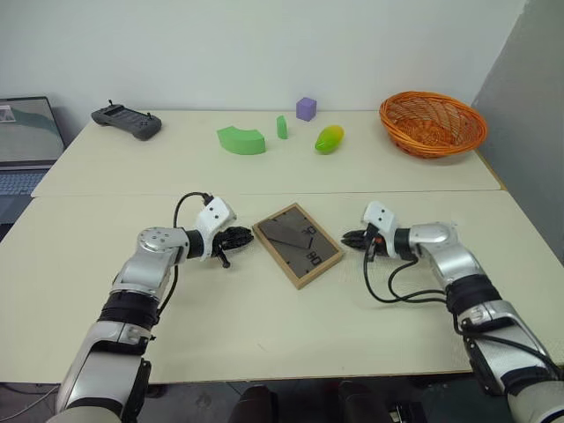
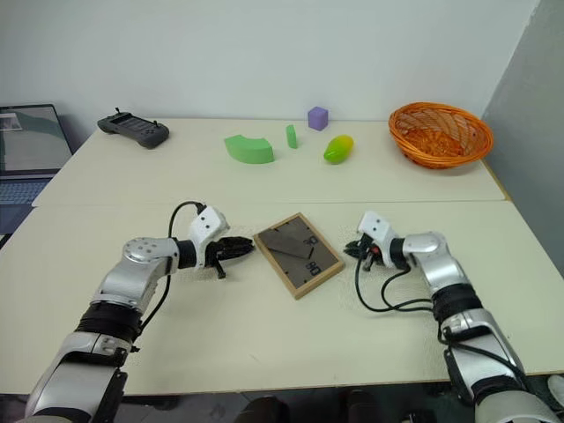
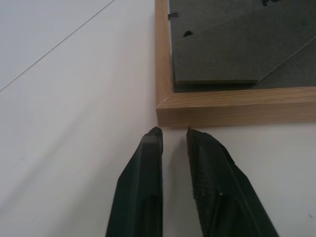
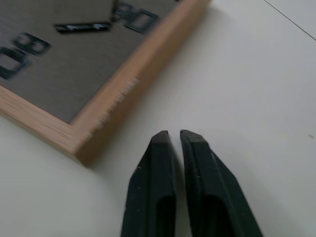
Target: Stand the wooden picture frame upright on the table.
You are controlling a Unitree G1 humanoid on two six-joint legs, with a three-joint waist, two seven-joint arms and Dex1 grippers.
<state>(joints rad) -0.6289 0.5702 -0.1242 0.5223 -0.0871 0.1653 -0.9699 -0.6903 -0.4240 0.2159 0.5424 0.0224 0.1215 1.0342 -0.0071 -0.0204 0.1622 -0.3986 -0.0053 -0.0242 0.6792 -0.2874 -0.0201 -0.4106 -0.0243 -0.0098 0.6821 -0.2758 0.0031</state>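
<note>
The wooden picture frame (image 1: 298, 244) lies back-up on the worktop (image 1: 264, 317), between the clenched, empty left pincer (image 1: 240, 238) at one corner and the clenched, empty right pincer (image 1: 352, 238) just beside the opposite corner.

Far side: black controller (image 1: 127, 122), green arch block (image 1: 241, 140), green cylinder (image 1: 282, 127), purple cube (image 1: 306, 108), mango (image 1: 330, 138), orange basket (image 1: 433, 124); laptop (image 1: 26, 145) left.

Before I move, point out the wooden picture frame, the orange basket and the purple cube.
wooden picture frame (image 1: 298, 244), left eye view, on its dark grey back.
orange basket (image 1: 467, 139), left eye view, on its woven side wall at the right.
purple cube (image 1: 306, 108), left eye view, on its front face.
</note>
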